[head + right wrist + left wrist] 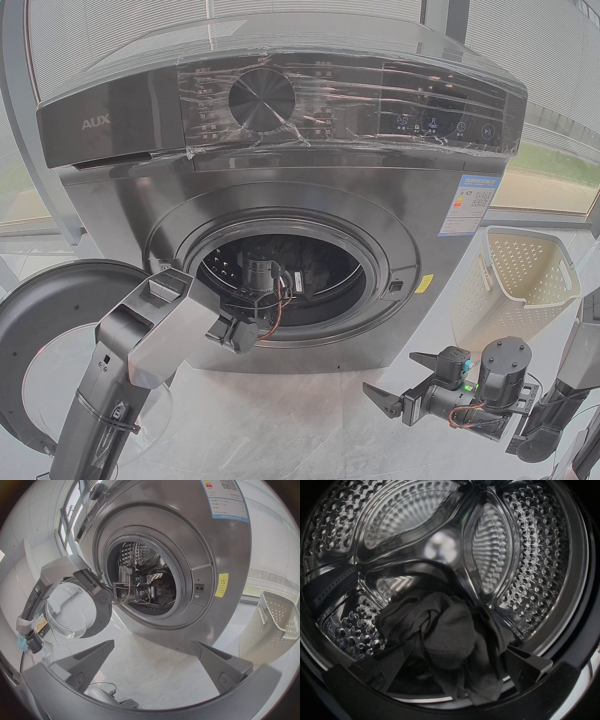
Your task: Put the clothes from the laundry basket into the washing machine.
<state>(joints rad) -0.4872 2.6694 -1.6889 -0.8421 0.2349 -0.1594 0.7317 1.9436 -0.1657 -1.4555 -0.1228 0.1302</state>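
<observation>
One crumpled dark grey garment [447,633] lay in the perforated steel drum [537,558] of the grey washing machine [312,187], between the wide-spread fingers of the left gripper [457,647], which gripped nothing. Judged soft, light, limp; best pinched at a bunched fold. The right gripper [152,643] stood open, empty.

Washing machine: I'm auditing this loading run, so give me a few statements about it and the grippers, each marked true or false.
1. The washing machine has its door shut. False: it stands swung open on the robot's left.
2. Dark clothes lie in the drum. True.
3. The left gripper has its jaws clamped shut. False: they stand open, either side of the clothes.
4. The right gripper hangs outside the machine, jaws open. True.
5. The laundry basket stands to the robot's right of the machine. True.
</observation>
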